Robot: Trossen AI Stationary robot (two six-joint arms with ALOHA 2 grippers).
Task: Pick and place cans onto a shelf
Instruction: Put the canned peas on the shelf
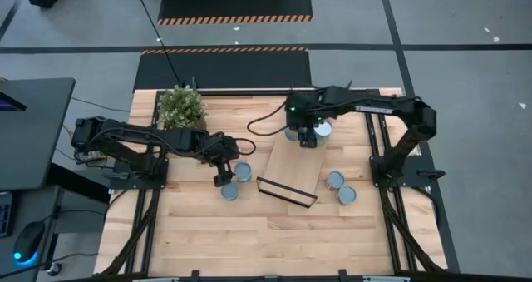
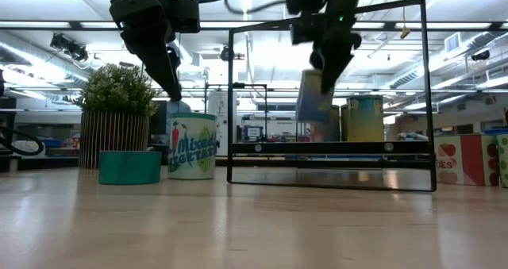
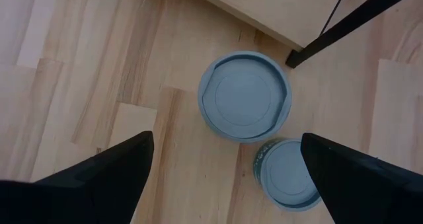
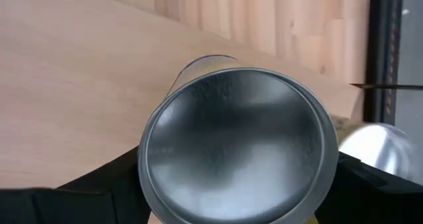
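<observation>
The light-wood shelf (image 1: 293, 167) lies in the middle of the table, a black rail (image 1: 286, 191) at its near end. My right gripper (image 1: 307, 137) is shut on a can (image 4: 234, 145) above the shelf's far end. My left gripper (image 3: 226, 139) is open and hovers above two cans (image 3: 244, 95) (image 3: 287, 174) standing upright on the table, left of the shelf's near corner, touching neither. Two more cans (image 1: 335, 180) (image 1: 347, 195) stand right of the shelf. Others (image 1: 323, 128) stand by its far end. My right gripper pinches the can's side wall between its two fingers (image 4: 99, 184), one on either side, just below the shiny round end (image 4: 234, 145). The can is lifted clear above the shelf board and hangs tilted in the low view (image 2: 314, 98).
A potted plant (image 1: 181, 106) stands at the table's far left. In the low view a flat teal tin (image 2: 129, 167) and a printed can (image 2: 193, 146) stand left of the shelf's black frame (image 2: 329, 183). Bare tabletop (image 1: 274, 240) lies toward the near edge.
</observation>
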